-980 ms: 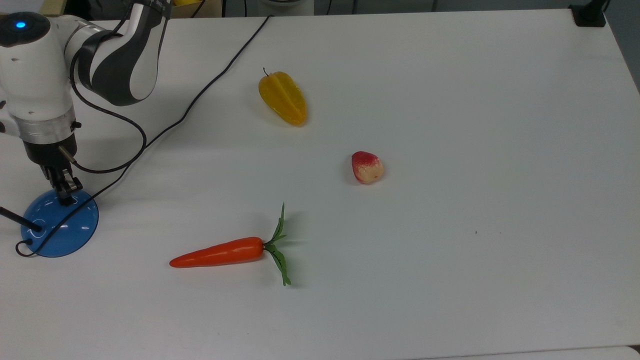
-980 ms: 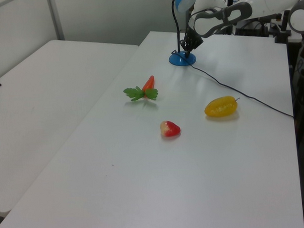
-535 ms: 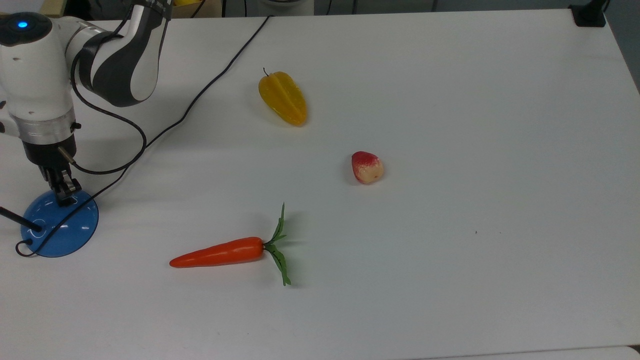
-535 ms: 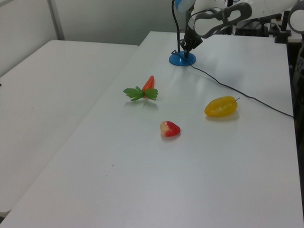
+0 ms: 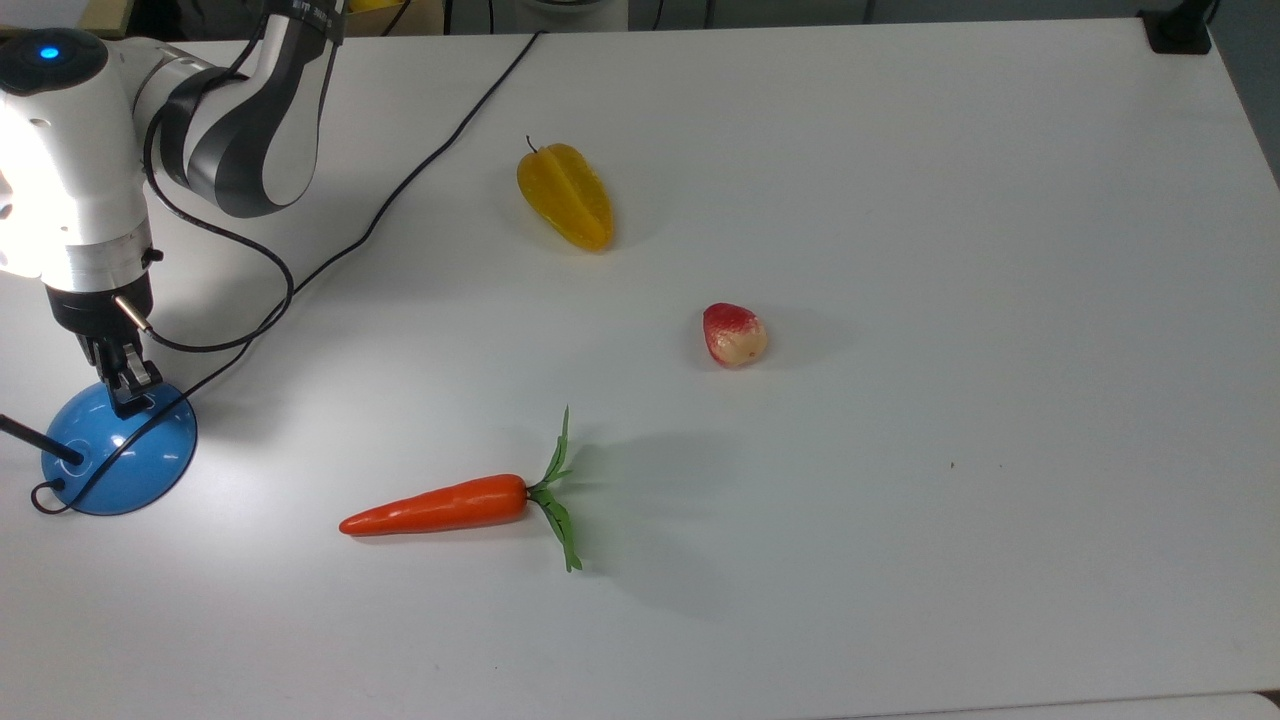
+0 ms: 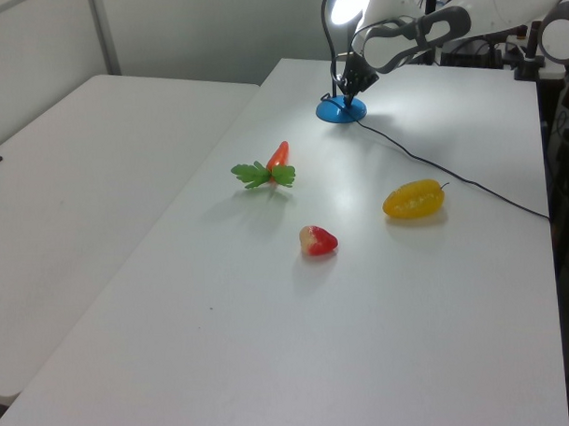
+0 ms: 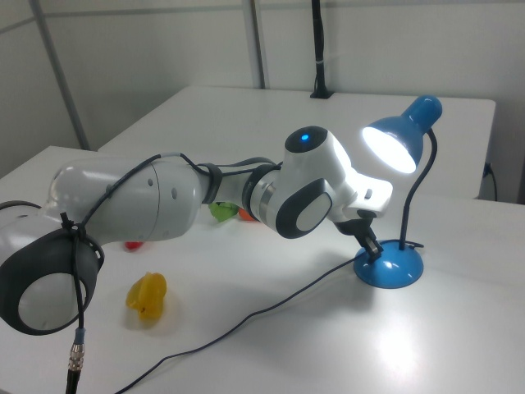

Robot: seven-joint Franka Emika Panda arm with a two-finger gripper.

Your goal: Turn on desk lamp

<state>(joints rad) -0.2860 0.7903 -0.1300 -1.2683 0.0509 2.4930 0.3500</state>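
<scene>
The lamp (image 7: 392, 264) is lit, its blue shade (image 7: 399, 139) glowing bright in the right view and a pool of light spreading over the white desk (image 5: 900, 300). Its blue base (image 5: 118, 450) sits at the top view's far left edge, black cord (image 5: 400, 190) trailing away across the desk. The gripper (image 5: 128, 385) points down with its tip right on the base's upper rim; the jaws look pressed together. Out on the desk lie a carrot (image 5: 450, 505), a starfruit (image 5: 566, 196) and a strawberry (image 5: 734, 335), all well apart from the lamp.
</scene>
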